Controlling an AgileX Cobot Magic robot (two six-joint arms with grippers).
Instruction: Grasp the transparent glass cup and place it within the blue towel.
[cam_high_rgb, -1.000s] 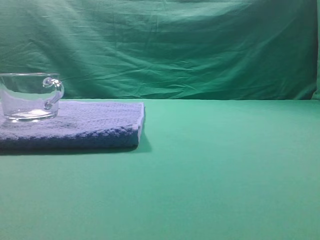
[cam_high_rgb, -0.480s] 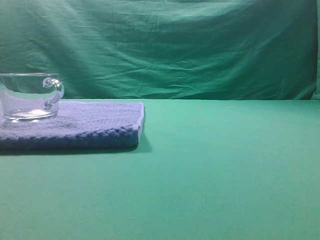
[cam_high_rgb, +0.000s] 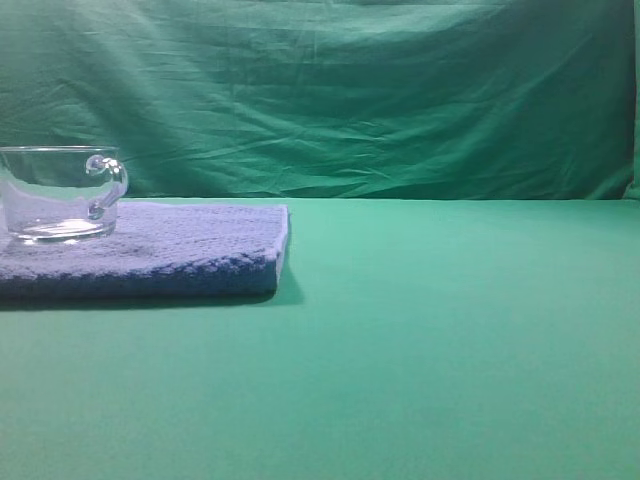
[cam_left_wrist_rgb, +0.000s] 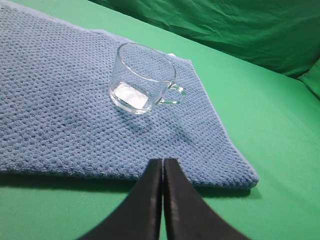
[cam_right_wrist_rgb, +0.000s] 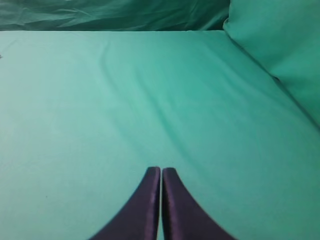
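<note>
Left wrist view: transparent glass cup (cam_left_wrist_rgb: 142, 79) is seen upright on blue towel (cam_left_wrist_rgb: 60, 115), near its far corner; left gripper (cam_left_wrist_rgb: 163, 162) is pressed together, empty, well apart. Right gripper (cam_right_wrist_rgb: 161, 171) is likewise closed, empty. A careless sweep could tip the cup.

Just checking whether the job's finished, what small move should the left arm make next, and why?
Probably none beyond holding back clear: the transparent glass cup already stands upright on the blue towel, well inside its edges. The left gripper is shut on nothing, short of the towel's near edge. The right gripper is shut too.
</note>
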